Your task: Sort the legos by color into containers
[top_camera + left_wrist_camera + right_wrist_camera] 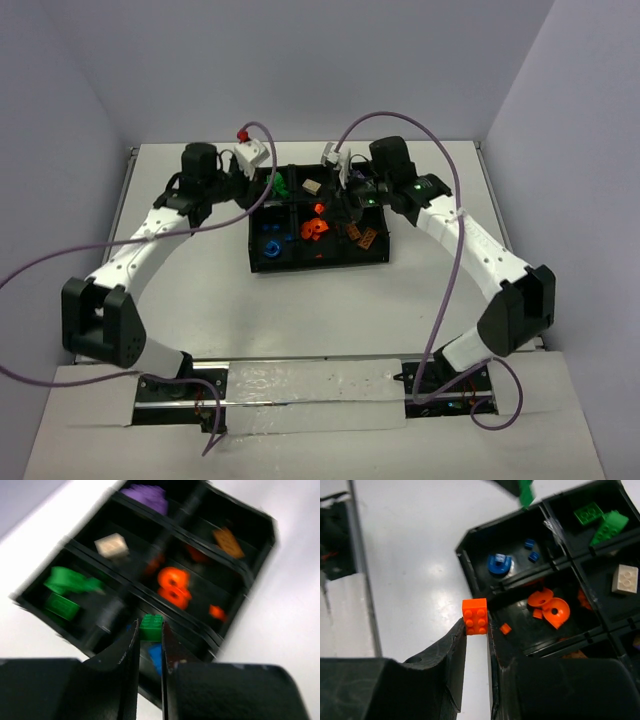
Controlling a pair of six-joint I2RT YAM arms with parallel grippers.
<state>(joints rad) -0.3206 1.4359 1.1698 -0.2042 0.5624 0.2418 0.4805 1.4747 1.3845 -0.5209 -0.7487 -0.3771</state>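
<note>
White tabletop (320,320) below, we're hovering at the black tray (300,267), left gripper (150,642) pinching a green brick (151,627), right gripper (476,632) clamping an orange brick (475,616), each likely needing dropping in with its own colour next.

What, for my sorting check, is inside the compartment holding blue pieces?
Four blue legos: one round, three tiny. The left tool hides most of it from its camera.
</note>
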